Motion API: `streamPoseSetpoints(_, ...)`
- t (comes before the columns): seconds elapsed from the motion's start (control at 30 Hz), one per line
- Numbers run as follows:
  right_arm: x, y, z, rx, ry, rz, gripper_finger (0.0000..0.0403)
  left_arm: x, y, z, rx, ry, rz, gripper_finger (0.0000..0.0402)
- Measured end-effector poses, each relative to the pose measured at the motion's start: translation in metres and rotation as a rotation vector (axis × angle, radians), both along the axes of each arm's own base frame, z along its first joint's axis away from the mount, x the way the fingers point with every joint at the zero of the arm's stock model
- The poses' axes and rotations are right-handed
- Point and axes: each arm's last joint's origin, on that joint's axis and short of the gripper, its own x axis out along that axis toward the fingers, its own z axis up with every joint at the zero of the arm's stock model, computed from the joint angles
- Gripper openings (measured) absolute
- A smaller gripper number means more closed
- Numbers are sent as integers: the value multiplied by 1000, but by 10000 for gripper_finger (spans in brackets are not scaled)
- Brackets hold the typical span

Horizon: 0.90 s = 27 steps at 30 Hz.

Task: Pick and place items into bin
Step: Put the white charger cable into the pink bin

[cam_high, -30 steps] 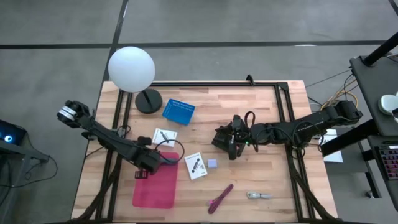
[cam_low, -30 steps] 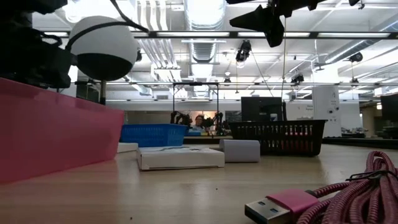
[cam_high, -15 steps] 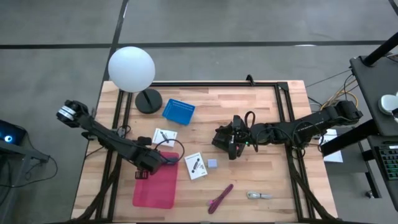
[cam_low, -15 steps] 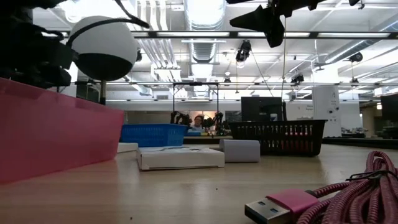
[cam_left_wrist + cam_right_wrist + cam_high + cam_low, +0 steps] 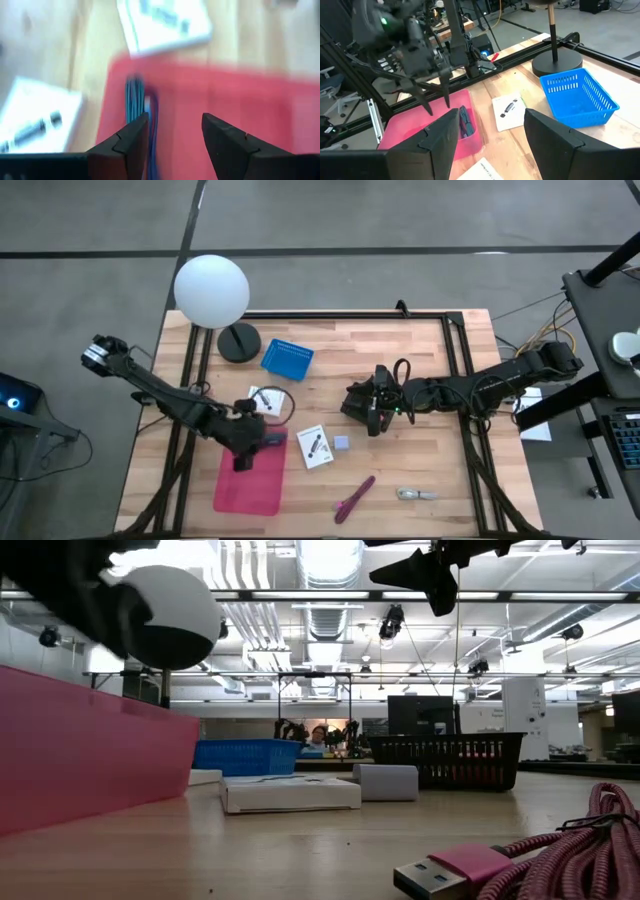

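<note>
A pink bin [image 5: 250, 485] lies at the table's near left. In it, at its far end, lies a bundled dark teal cable, which also shows in the right wrist view [image 5: 465, 122]. My left gripper [image 5: 175, 120] is open and empty just above that end of the bin [image 5: 243, 455]. My right gripper [image 5: 365, 412] is open and empty at mid-table. Two white cards [image 5: 265, 398] [image 5: 315, 446], a pale-blue cube [image 5: 342, 443] and a bundled pink cable lie flat on the wood.
A blue basket [image 5: 287, 358] and a lamp with a white globe [image 5: 211, 290] on a black base [image 5: 238, 342] stand at the far left. A small grey item [image 5: 415, 494] lies near the front edge. In the low view the pink cable [image 5: 500, 860] lies close by.
My left arm has swung a little toward the table's right and risen; its gripper now stands over the bin's far end.
</note>
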Motion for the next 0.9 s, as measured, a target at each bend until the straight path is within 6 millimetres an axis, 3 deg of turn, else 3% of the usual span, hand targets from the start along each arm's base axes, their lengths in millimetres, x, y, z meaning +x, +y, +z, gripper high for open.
streamPoseSetpoints(0.23, 0, 0, 0, 1, 0, 1, 212, 8, 6, 29, 58, -422, 90, 167)
streamPoseSetpoints(0.37, 0, 3, 0, 50, 3, 115, 212, 12, 9, 41, 41, -544, 106, 167)
streamPoseSetpoints(0.67, -6, 31, -1, 425, 75, 463, 202, 15, 16, 40, 60, -540, 138, 167)
streamPoseSetpoints(0.9, -24, 68, -10, 672, 300, 614, 201, 18, 17, 38, 66, -532, 144, 167)
